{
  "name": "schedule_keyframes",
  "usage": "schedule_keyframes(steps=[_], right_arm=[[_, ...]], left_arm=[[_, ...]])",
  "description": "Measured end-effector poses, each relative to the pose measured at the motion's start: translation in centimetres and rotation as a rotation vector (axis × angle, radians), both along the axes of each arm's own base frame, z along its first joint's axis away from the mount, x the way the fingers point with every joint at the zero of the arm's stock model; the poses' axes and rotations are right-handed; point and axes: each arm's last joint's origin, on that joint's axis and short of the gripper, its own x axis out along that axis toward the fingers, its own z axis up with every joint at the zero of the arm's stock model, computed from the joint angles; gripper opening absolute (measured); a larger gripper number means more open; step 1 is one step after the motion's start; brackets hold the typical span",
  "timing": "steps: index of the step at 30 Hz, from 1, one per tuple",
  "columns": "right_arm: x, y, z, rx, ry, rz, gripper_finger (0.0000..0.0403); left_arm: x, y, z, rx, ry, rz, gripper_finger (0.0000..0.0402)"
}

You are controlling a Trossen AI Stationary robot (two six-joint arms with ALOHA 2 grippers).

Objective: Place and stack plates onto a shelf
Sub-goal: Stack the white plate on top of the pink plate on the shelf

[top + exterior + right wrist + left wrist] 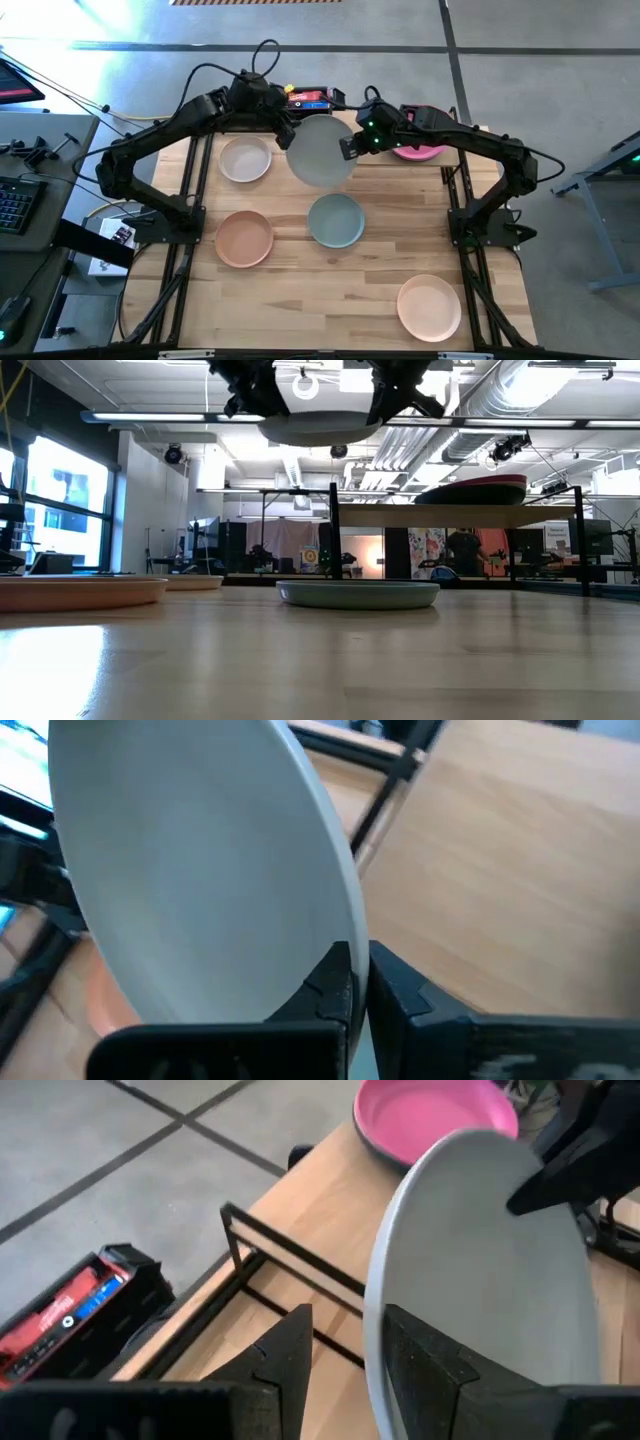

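A grey plate (320,151) hangs in the air between the two arms, above the back of the table (330,300) and over the shelf's (330,1210) left end. The right gripper (358,982) pinches its rim — the fingers are closed tight on the edge, as its wrist view shows. The left gripper (345,1345) sits at the plate's opposite edge with its fingers spread; the rim stands in the gap between them, and whether either finger touches it I cannot tell.

In the low view the plate (320,426) is level, well above the shelf board (460,510).

On the shelf's right end lies a pink plate (418,150) on top of a darker one.

Four plates rest on the table:
- a cream plate (245,159) at the back left, just beside the shelf
- a peach plate (243,238) in front of it
- a sage plate (336,220) near the middle
- a pale peach plate (429,307) at the front right, well apart from the others

A red and black box (70,1315) lies on the floor behind the table.
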Motion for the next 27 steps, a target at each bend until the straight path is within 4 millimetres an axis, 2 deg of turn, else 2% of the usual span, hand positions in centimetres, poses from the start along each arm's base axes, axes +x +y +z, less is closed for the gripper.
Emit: schedule_keyframes(steps=[6,14,21,27], right_arm=[[-0.5,0.2,-0.4,0.027,0.056,-0.012,0.0],[-1.5,0.2,-0.2,0.039,0.102,-0.022,0.0],[-4.9,-0.1,1.2,0.015,0.17,-0.095,0.0],[-8.5,-0.3,3.0,-0.017,0.155,-0.168,0.0]], left_arm=[[-0.2,0.1,1.3,0.041,-0.025,0.0,0.0111],[-0.3,0.0,1.3,0.057,-0.012,-0.018,0.0111],[-0.3,0.0,1.3,0.068,0.0,-0.031,0.0111],[-0.3,0.0,1.3,0.072,0.002,-0.035,0.0111]])
